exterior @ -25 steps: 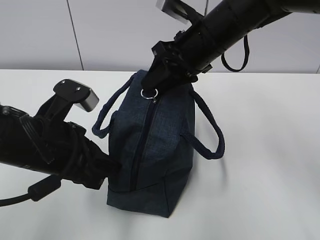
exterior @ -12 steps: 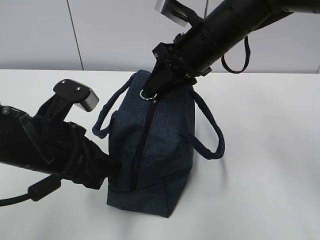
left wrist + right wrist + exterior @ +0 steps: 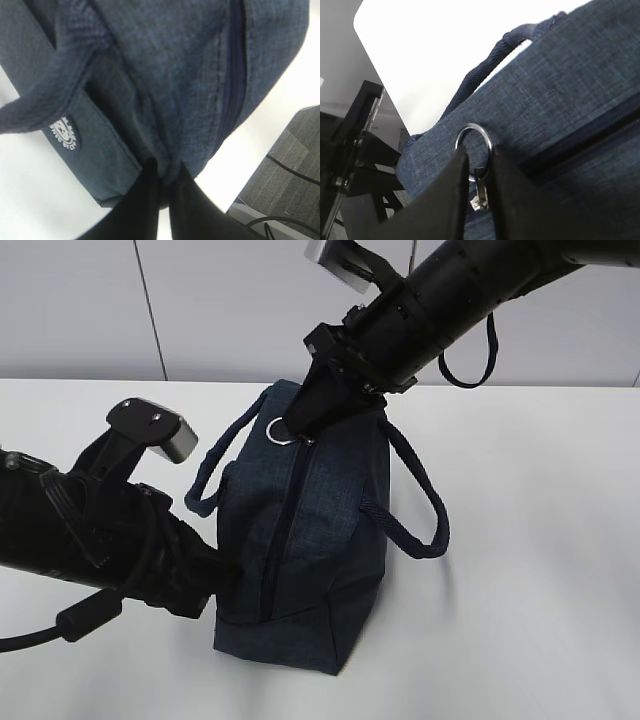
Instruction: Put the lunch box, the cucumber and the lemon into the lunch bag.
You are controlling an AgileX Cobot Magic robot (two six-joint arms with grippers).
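Navy woven fabric: lunch bag [image 3: 300, 540], upright at table centre, zipper shut along its top; lunch box, cucumber and lemon not visible. Soft, light, likely to sag or slide when tugged, so it needs an anchor. Metal ring pull [image 3: 474, 145] at the zipper's twelve o'clock end is the natural hold: small, rigid, liable to slip. Right gripper [image 3: 479, 172] is closing around the ring's tab. Left gripper [image 3: 165, 172], at eight o'clock, is clenched on a fold of cloth at the bag's lower end.
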